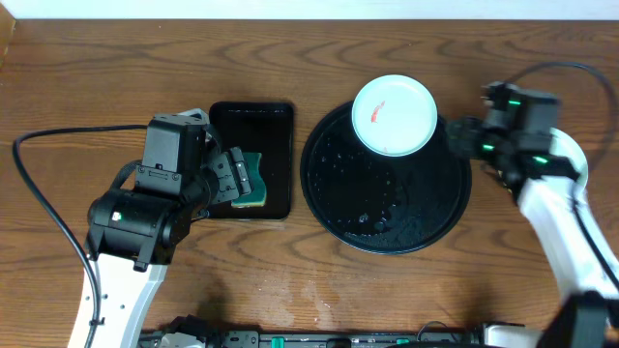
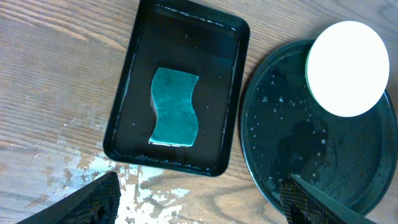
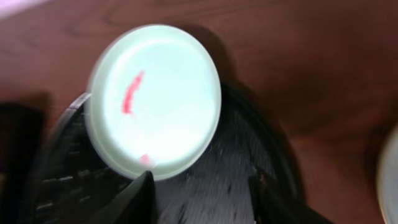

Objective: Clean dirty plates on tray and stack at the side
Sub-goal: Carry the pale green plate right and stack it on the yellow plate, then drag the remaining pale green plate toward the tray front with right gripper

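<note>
A pale mint-green plate (image 1: 394, 116), marked by a short red smear left of centre, sits at the far edge of the round glossy black tray (image 1: 387, 208), overlapping its rim; droplets bead the tray.

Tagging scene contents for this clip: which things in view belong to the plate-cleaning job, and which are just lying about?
Job: pale mint plate with a red smear; round black tray under it; green sponge in the small rectangular tray, probably the cleaning tool.
Lying about: pale object at the right wrist view's edge, too cropped to identify.
</note>
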{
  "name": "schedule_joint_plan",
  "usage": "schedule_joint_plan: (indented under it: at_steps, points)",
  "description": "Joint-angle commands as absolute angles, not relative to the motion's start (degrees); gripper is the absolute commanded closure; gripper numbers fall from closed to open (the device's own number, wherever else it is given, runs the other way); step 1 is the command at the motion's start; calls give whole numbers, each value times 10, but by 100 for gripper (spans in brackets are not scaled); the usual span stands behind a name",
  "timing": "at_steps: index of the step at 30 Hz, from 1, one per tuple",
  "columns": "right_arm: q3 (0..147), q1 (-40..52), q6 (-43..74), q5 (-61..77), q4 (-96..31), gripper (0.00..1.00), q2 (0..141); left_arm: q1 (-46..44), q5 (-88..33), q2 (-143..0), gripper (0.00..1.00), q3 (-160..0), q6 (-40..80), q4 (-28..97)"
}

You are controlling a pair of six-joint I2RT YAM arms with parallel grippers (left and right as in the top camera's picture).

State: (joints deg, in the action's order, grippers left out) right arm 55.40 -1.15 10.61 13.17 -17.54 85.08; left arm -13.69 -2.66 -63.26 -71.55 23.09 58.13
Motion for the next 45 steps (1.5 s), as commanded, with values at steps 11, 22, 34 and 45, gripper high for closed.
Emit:
schedule_joint_plan:
  at_steps: [11,22,34,45]
  points:
    - [549,49,111,1,33,67,1091,-136,-26,-633,18,-726,227,582]
    - [550,50,171,58,-54,99,1049,-136,-26,-633,18,-726,227,582]
    - [549,82,249,65,-350,99,925,-136,-26,-633,17,-726,227,582]
    - [554,96,132,24,-343,60,923,-136,-26,-633,17,-726,227,582]
